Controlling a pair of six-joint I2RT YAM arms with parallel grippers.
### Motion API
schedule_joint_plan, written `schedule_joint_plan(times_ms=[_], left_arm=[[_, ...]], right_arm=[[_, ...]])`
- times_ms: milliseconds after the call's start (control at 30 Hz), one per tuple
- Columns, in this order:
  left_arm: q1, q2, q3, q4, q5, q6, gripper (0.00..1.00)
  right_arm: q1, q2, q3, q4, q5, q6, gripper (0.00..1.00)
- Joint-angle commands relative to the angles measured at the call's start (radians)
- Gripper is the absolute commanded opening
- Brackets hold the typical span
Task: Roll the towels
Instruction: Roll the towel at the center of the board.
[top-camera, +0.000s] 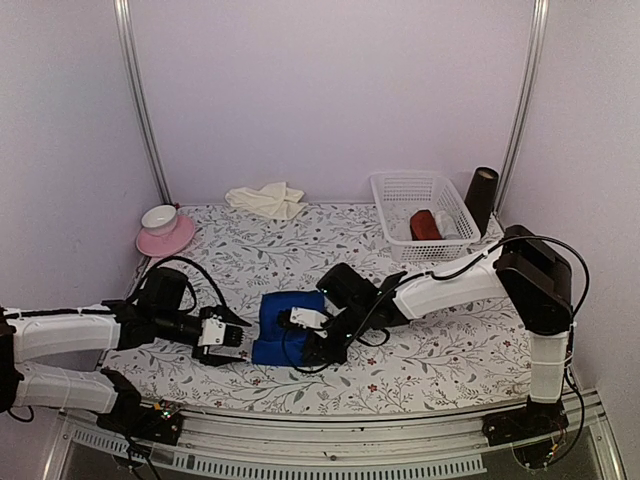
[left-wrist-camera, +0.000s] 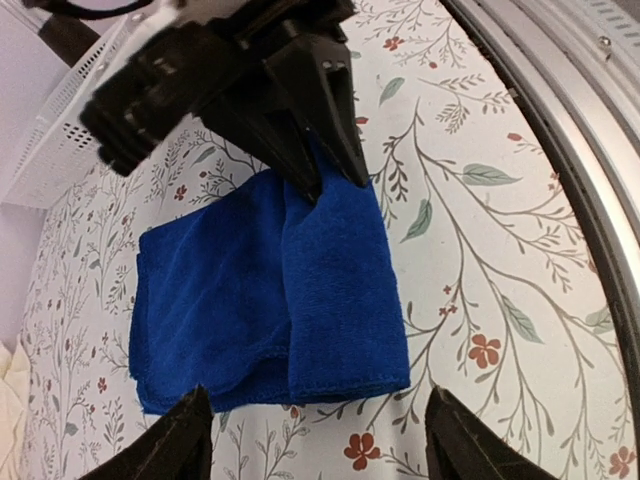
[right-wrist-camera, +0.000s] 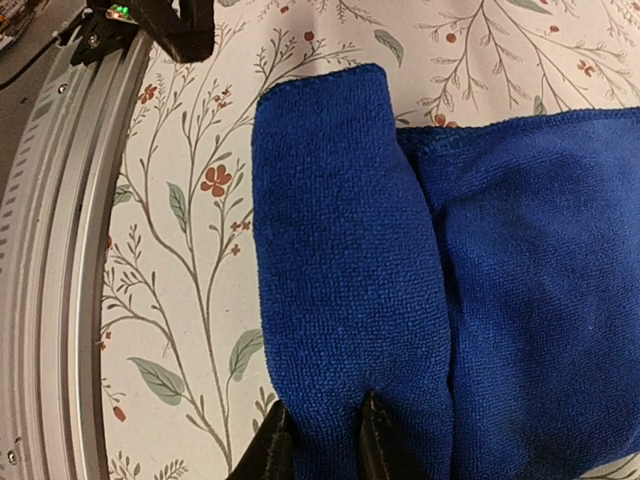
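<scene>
Blue towel | right pincer pinches fold | cream towel overhead only

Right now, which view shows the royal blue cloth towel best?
Left wrist: nearly the whole royal blue cloth towel shows, folded, right gripper pinching its far edge. Right wrist crops it close; top external has it half hidden under the right arm.

The surface was noted as covered in a floral print. A blue towel, partly folded over, was laid near the front edge. A cream towel was seen crumpled at the far edge. A pink saucer bearing a white cup was set far left. A white basket and a dark cylinder were set far right.
</scene>
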Motion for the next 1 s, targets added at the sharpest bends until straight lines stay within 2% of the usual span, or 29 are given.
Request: schedule_joint_plan(times_ms=[0,300,767,833,967], left_arm=[[-0.084,0.005,-0.051,0.125,-0.104,0.028,0.72],[-0.177,0.013,-0.102,0.275,-0.189,0.020,0.72],[-0.260,0.154,-0.068,0.307,-0.283,-0.002,0.66],[-0.263,0.176,-0.057,0.306,-0.300,-0.010,0.64],[-0.263,0.226,-0.037,0.306,-0.329,-0.023,0.49]], right_arm=[[-0.026,0.015,0.047,-0.109,-0.157,0.049,0.20],[-0.086,0.108,0.139,-0.196,-0.278,0.078,0.20],[-0.099,0.156,0.203,-0.237,-0.306,0.075,0.20],[-0.098,0.158,0.204,-0.240,-0.305,0.074,0.20],[-0.098,0.162,0.206,-0.244,-0.302,0.071,0.20]])
